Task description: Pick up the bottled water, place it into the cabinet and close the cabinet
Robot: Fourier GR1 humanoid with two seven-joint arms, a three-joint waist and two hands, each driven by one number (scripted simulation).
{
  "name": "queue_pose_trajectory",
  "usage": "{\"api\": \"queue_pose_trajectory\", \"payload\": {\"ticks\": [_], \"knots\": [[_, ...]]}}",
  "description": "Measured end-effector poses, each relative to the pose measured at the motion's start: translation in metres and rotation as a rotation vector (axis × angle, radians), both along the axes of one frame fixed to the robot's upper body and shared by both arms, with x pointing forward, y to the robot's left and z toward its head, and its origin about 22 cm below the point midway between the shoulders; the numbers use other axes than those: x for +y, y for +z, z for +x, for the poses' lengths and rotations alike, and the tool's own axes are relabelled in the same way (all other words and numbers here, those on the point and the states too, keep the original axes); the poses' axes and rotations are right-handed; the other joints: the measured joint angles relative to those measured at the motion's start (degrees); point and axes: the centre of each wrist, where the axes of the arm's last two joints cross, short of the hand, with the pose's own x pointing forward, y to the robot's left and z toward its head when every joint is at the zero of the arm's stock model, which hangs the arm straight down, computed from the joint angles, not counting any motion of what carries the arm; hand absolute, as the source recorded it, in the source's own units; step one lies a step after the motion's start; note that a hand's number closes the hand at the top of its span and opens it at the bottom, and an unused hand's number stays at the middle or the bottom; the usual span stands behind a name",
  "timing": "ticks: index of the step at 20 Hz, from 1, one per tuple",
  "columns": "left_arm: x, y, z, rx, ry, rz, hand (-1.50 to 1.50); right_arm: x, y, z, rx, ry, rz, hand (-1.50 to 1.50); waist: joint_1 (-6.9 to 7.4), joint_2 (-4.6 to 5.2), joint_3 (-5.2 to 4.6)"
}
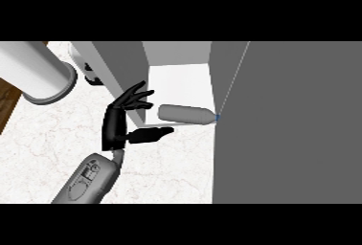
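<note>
The bottled water [185, 114] is a grey bottle with a blue cap. It lies on its side at the front edge of the cabinet's white floor [180, 79], cap pointing right against the grey open door [290, 124]. My left hand [117, 125] is just left of the bottle's base, open. Its fingers [136, 98] spread upward toward the cabinet's left wall, and its thumb [152, 134] stretches right, below the bottle. A small gap separates hand and bottle. My right hand does not show.
A large white cylinder [37, 72] stands at the upper left on the marble counter [170, 167]. A small dark object [92, 72] sits beside the cabinet's left wall [120, 64]. A brown strip [8, 103] runs along the left edge.
</note>
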Motion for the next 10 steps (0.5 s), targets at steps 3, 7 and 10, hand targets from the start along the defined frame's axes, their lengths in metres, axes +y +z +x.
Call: {"api": "queue_pose_trajectory", "payload": {"ticks": [3, 7, 10], "knots": [[0.0024, -0.0023, 0.0042, -0.012, -0.064, -0.048, -1.50, -0.0027, 0.0021, -0.0050, 0.004, -0.014, 0.000, -1.50, 0.63, -0.10, 0.02], [0.0029, -0.0041, 0.0077, -0.033, -0.128, -0.120, -1.50, -0.0013, 0.0015, -0.0098, 0.011, -0.030, -0.011, -1.50, 1.75, -0.27, 0.01], [0.0020, -0.0028, 0.0075, -0.033, -0.165, -0.162, -1.50, -0.0021, 0.0044, -0.0083, 0.012, -0.039, -0.014, -1.50, 2.48, -0.26, -0.01]]}}
